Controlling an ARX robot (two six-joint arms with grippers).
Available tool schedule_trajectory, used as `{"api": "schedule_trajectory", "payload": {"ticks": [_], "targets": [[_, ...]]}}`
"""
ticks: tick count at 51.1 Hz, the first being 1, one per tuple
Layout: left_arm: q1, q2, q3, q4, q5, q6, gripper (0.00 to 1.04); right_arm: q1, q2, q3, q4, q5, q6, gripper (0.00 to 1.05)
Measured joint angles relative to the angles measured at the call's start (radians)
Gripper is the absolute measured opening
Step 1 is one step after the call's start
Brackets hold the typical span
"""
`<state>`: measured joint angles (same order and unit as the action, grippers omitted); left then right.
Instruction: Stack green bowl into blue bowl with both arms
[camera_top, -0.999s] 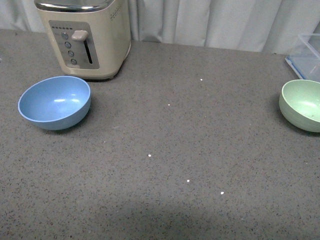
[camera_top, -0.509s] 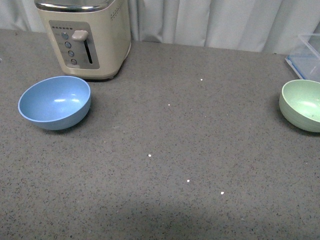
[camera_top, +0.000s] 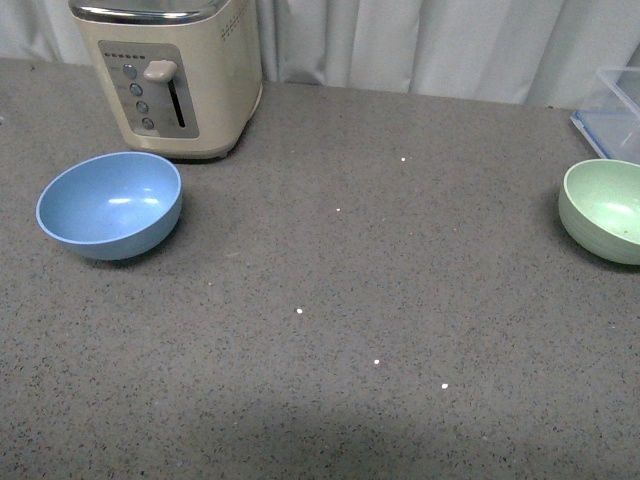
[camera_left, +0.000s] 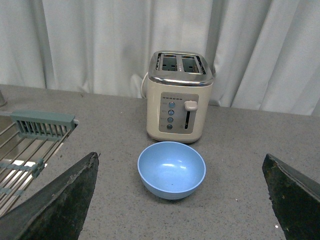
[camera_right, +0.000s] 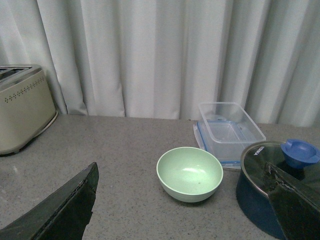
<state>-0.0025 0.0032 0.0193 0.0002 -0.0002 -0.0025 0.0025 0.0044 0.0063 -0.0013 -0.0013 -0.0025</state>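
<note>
Front view gave me the grey speckled countertop (camera_top: 330, 300), flat and matte, with a pale pleated curtain (camera_top: 420, 45) behind it. Next in size was the cream toaster (camera_top: 175, 80), boxy with a chrome top, at the far left just behind the blue bowl (camera_top: 110, 205). On the right wrist camera I saw a dark pot (camera_right: 247, 200) with a glass lid and a clear rectangular container (camera_right: 230, 127), both near the green bowl (camera_right: 190, 173). The right gripper (camera_right: 182, 164) was spread wide, gripping nothing and touching nothing. The left gripper (camera_left: 180, 155) was equally splayed and empty, its dark wedge-shaped fingers (camera_left: 60, 200) framing the blue bowl beyond them. Both bowls were round, smooth matte plastic, upright on the counter, well apart at its left and right sides.
</note>
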Motion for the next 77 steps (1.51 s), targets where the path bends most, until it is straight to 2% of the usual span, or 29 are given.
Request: {"api": "schedule_trajectory", "payload": {"ticks": [43,46,50,59,68,77], "targets": [[0.000,0.000,0.000,0.000,-0.001,0.000,0.98,0.000,0.000,0.000,0.000,0.000,0.000,0.96],[-0.016,0.047,0.023,-0.064,-0.105,-0.038,0.98,0.000,0.000,0.000,0.000,0.000,0.000,0.96],[-0.021,0.272,0.040,0.068,-0.216,-0.116,0.98,0.000,0.000,0.000,0.000,0.000,0.000,0.96],[-0.100,0.951,0.249,0.478,-0.319,-0.286,0.98,0.000,0.000,0.000,0.000,0.000,0.000,0.96],[-0.099,1.303,0.367,0.479,-0.320,-0.395,0.98,0.000,0.000,0.000,0.000,0.000,0.000,0.96],[-0.067,1.593,0.510,0.404,-0.331,-0.467,0.98,0.000,0.000,0.000,0.000,0.000,0.000,0.96]]}}
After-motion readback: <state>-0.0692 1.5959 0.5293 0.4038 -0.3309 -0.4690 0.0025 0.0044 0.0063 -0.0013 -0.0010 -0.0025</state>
